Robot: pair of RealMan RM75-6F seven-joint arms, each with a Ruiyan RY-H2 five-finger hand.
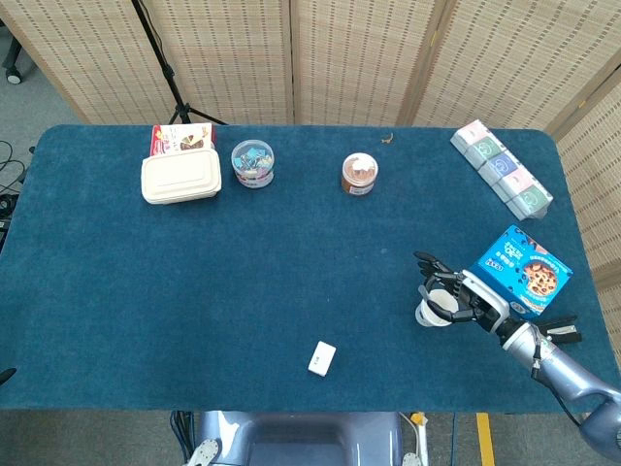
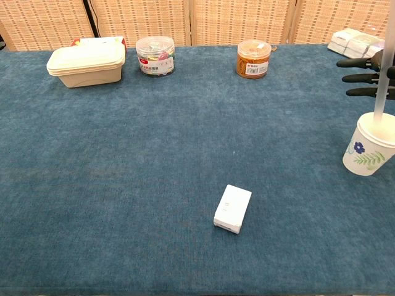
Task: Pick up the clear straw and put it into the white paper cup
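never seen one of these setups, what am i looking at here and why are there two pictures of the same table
Both pictures show one moment, taken by two cameras on a two-armed robot. The head view looks steeply down at the blue felt table; the chest view looks across it from lower down.

The black mechanical hand at the lower right of the head view is the robot's right hand. It holds a clear plastic straw upright, its lower end at the mouth of the white paper cup with a flower print. Only a black fingertip of the left hand shows, at the left edge of the head view.

Also on the table: a small white box near the front, a beige lidded food container, a clear tub of colourful bits, an orange-lidded jar, a blue cookie box and a row of pastel packets.
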